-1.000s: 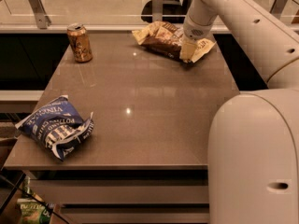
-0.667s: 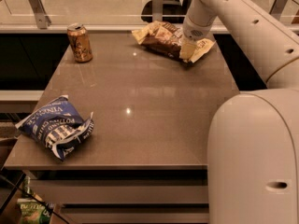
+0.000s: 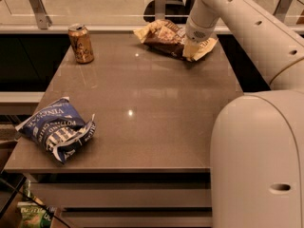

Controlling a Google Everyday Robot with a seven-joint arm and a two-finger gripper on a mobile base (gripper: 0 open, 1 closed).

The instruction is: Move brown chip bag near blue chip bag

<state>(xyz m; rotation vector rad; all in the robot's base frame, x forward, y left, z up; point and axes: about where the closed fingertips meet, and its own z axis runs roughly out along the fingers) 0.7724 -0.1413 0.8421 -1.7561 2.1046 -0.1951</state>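
The gripper (image 3: 191, 42) hangs at the right end of the brown chip bag (image 3: 164, 38), which lies at the table's (image 3: 152, 103) 1 o'clock corner. Whether it has hold of the bag cannot be told. The blue chip bag (image 3: 57, 129) lies well apart at 8 o'clock, and a brown-gold drink can (image 3: 80, 43) stands upright at 11 o'clock.

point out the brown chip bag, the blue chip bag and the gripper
long dark-brown chip bag with cream ends (image 3: 164, 39): camera view, its dark middle
wrinkled dark-blue chip bag with white lettering (image 3: 53, 127): camera view, its lettered front
white robot gripper (image 3: 194, 38): camera view, its lower end, over the brown bag's right end
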